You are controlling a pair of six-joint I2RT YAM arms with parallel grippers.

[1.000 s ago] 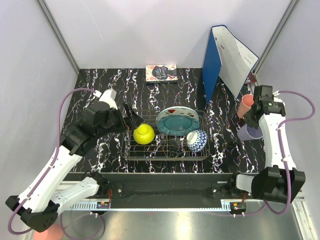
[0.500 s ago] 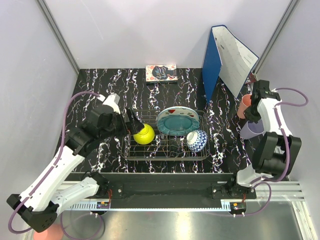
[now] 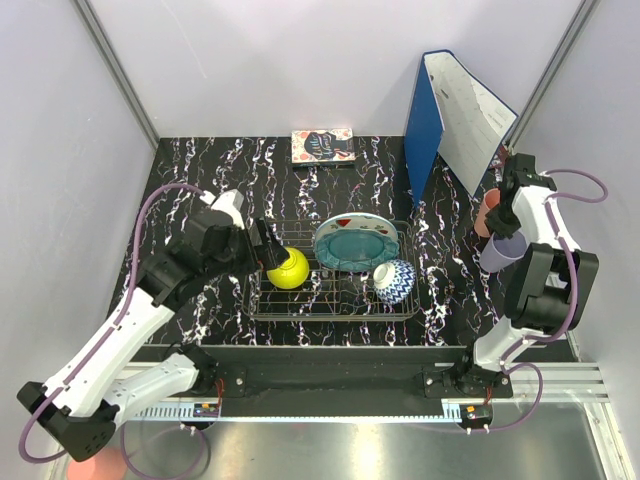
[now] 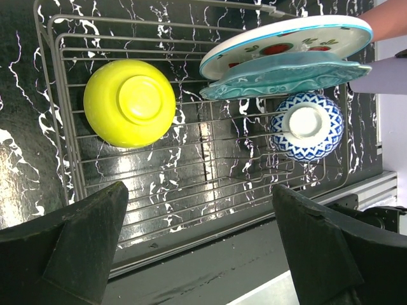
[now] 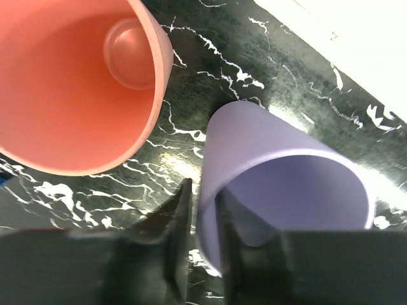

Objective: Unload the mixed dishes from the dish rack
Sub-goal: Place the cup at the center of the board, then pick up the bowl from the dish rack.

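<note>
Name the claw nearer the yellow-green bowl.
Left. The left claw hovers open beside the yellow-green bowl; the right claw is opening at the lilac cup's rim, far off to the bowl's right.

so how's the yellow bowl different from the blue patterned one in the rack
The yellow-green bowl is one plain colour; the blue-white patterned bowl has a zigzag pattern and a white foot. The yellow-green bowl looks wider than the patterned bowl. The yellow-green bowl sits toward the left end of the dish rack, the patterned bowl toward the right. Both rest base up in the rack.
</note>
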